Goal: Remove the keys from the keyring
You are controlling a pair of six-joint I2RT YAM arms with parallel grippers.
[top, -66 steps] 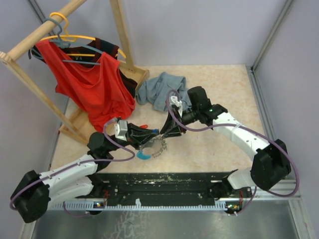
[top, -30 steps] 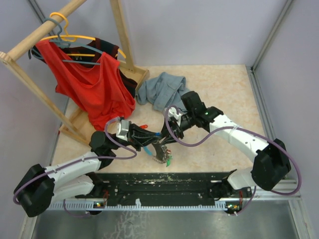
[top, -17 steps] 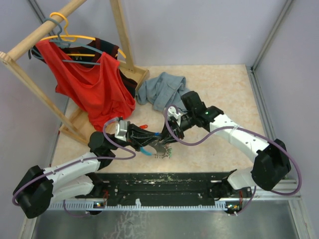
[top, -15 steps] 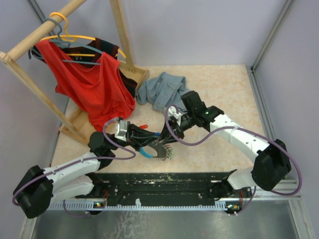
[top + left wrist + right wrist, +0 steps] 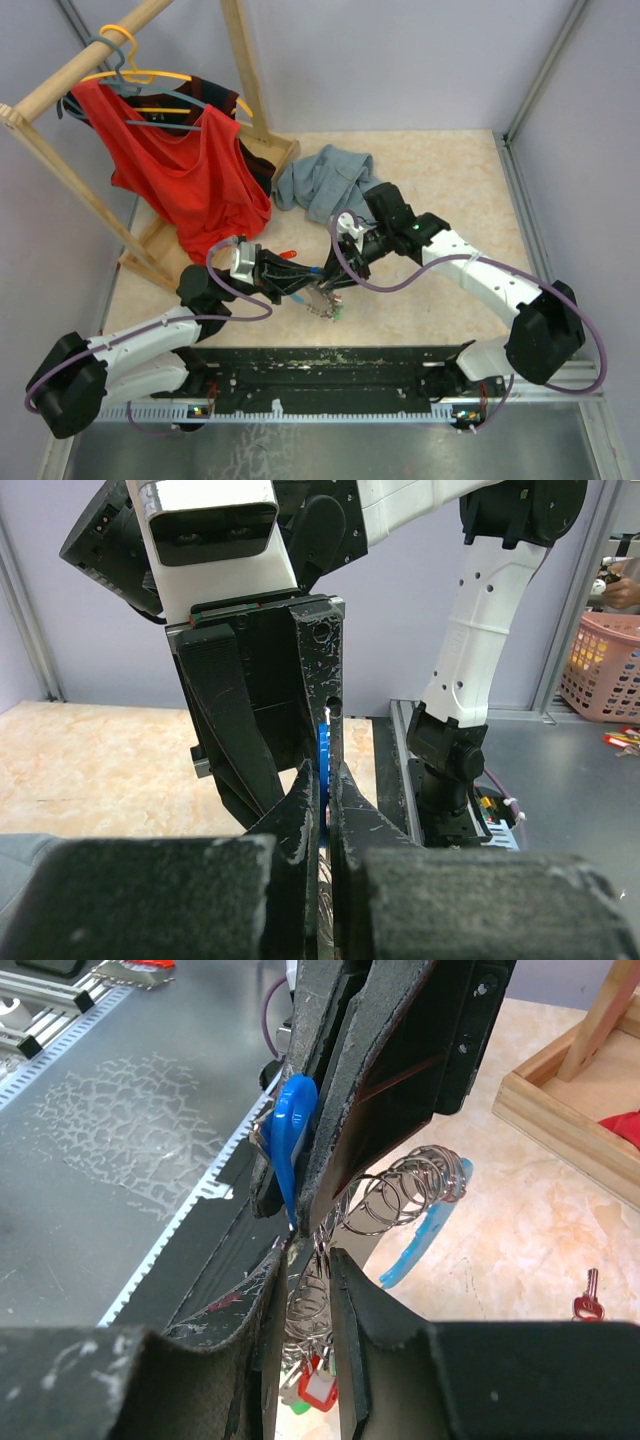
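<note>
My left gripper [image 5: 303, 284] is shut on the blue plastic part of the keyring [image 5: 293, 1130], which shows as a thin blue strip [image 5: 323, 765] between its fingers. From there the silvery chain [image 5: 400, 1195] of rings and the light blue loop arc [image 5: 425, 1235] hang down. My right gripper [image 5: 308, 1290] faces the left one tip to tip, and its jaws are closed narrowly around chain rings. Keys with a red head [image 5: 320, 1397] and a green head [image 5: 298, 1409] dangle below them. In the top view that bundle of keys [image 5: 333, 308] hangs well above the table.
A single red key [image 5: 287, 254] lies loose on the table behind the left gripper. A grey-blue cloth [image 5: 325, 178] lies at the back. The wooden rack [image 5: 245, 70] with a red garment [image 5: 185, 175] stands at the left. A black strip [image 5: 330, 365] edges the table near the arm bases.
The right gripper moved across to meet the left gripper and narrowed its jaws onto the chain. The hanging chain and keys swung slightly beneath them. The left grip has not changed.
</note>
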